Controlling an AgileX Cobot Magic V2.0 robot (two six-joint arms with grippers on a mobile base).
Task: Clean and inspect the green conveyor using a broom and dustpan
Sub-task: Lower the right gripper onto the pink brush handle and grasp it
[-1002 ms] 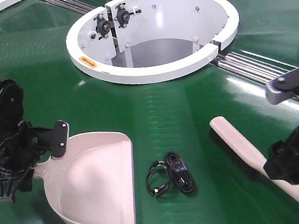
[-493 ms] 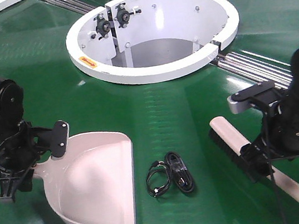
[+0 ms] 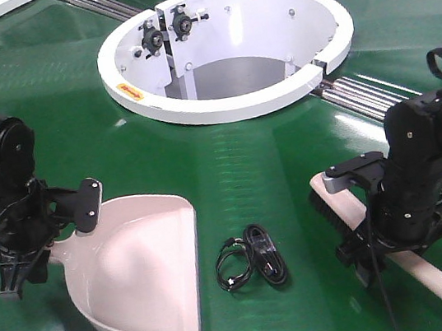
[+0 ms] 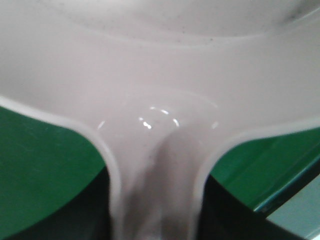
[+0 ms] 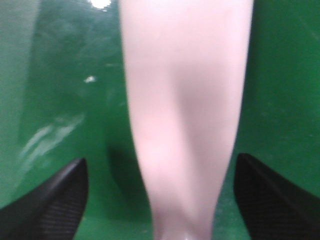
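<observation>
Beside the near right of the green conveyor (image 3: 236,155), the broom (image 3: 334,198) lies flat on the belt. Its long axis runs diagonally: the bristled head points up toward the white hub (image 3: 121,55) and the slotted handle end points down toward the near rim. The right tool (image 5: 160,200) sits directly over the handle, roughly where the head tapers into it. In the right wrist view its two fingers (image 5: 50,200) stand apart, one on each side of the pale handle, with green belt showing in both gaps, so nothing is gripped yet. The handle runs straight down the middle of that view and the fingers face it across its narrow width, which looks like the alignment a closing grasp needs. The right arm is folded low, with its wrist bent down over the broom. On the opposite side the dustpan (image 3: 146,276) rests on the belt, its wide lip toward the broom and its handle reaching out to the left. There the left tool (image 3: 19,262) is at the neck, and the left wrist view shows dark forms hard against both flanks of the handle, which I read as clamped on it. A coiled black cable (image 3: 253,267) lies between dustpan and broom, apart from both and nearer the pan. The right arm is plainly the one placed for the broom.
</observation>
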